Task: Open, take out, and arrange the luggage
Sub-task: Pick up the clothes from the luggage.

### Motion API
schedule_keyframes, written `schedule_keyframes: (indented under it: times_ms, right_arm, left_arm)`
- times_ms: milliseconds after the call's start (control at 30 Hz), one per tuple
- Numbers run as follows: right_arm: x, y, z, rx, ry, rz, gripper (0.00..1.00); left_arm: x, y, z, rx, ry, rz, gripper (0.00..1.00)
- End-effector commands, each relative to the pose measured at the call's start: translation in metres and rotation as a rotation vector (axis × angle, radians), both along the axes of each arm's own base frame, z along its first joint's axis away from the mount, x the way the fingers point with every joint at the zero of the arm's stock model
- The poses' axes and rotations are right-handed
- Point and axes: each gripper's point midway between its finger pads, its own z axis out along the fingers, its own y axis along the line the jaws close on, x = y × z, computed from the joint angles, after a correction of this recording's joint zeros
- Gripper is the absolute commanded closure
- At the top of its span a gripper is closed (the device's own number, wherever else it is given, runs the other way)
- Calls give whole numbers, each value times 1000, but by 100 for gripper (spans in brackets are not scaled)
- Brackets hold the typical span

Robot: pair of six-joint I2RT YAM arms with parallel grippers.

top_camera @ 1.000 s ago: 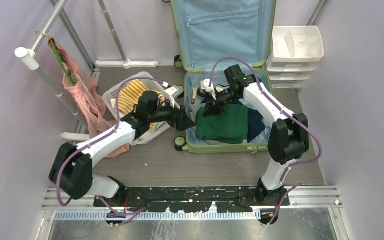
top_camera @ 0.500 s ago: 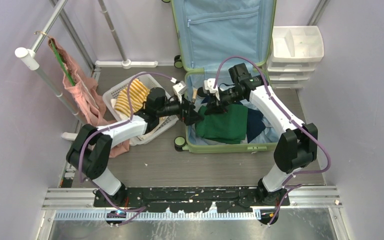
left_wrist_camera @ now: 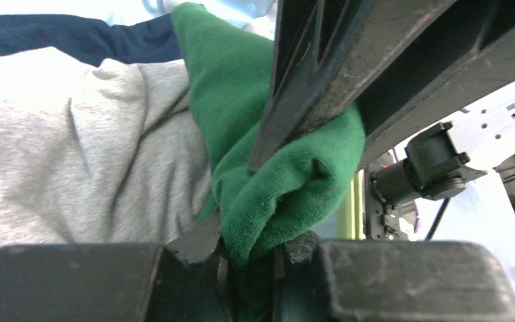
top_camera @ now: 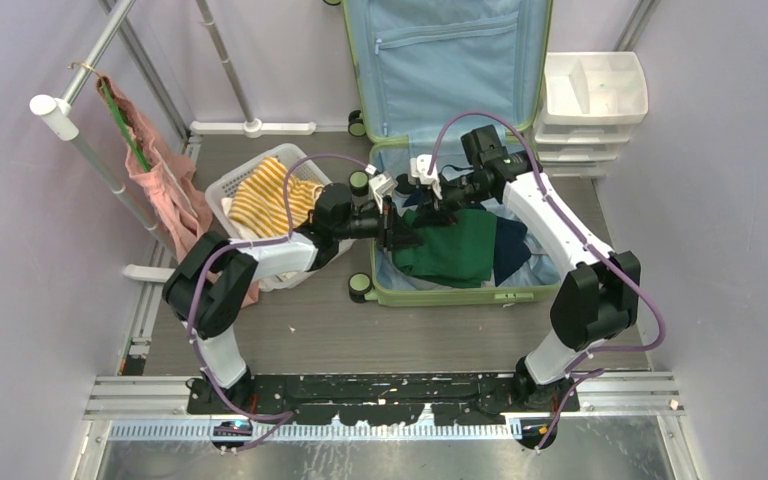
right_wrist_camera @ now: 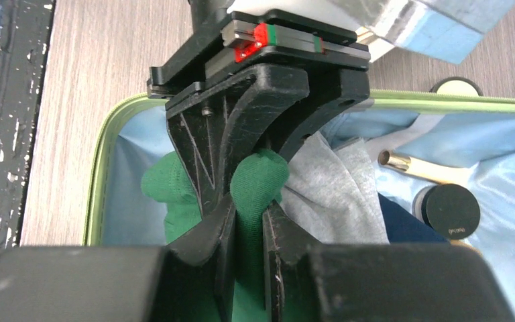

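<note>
The light-green luggage (top_camera: 375, 290) lies open, its blue-lined lid (top_camera: 450, 60) upright at the back. Inside lies a green garment (top_camera: 452, 250) over grey (left_wrist_camera: 74, 154) and navy (top_camera: 512, 245) clothes. My left gripper (top_camera: 405, 232) is shut on a bunched fold of the green garment (left_wrist_camera: 288, 181), pinched between its fingers (left_wrist_camera: 198, 248). My right gripper (top_camera: 432, 205) faces it, shut on the same green fold (right_wrist_camera: 258, 178). The two grippers meet nose to nose over the case's left half. A gold tube (right_wrist_camera: 419, 168) and a black round cap (right_wrist_camera: 449, 211) rest on the lining.
A white mesh basket (top_camera: 222, 190) holding a yellow striped cloth (top_camera: 265, 195) stands left of the case, under my left arm. A white drawer unit (top_camera: 595, 95) sits at the back right. A pink garment (top_camera: 165, 190) hangs from the rack (top_camera: 55, 110) at left.
My left arm has swung right from over the basket into the case, and its jaws have closed on the green garment. The right gripper kept its grip, shifting slightly.
</note>
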Motion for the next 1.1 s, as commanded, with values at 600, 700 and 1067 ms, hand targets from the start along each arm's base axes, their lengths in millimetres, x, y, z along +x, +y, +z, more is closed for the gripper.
schedule_keyframes:
  times_ms: [600, 700, 1067]
  right_arm:
    - [28, -12, 38, 26, 11, -287, 63]
    - [30, -14, 42, 34, 24, -320, 47]
    - [14, -34, 48, 101, 105, -396, 14]
  left_arm:
    - [13, -1, 56, 75, 58, 64, 100]
    - [14, 0, 56, 97, 76, 71, 100]
    - [19, 10, 60, 187, 84, 119, 100]
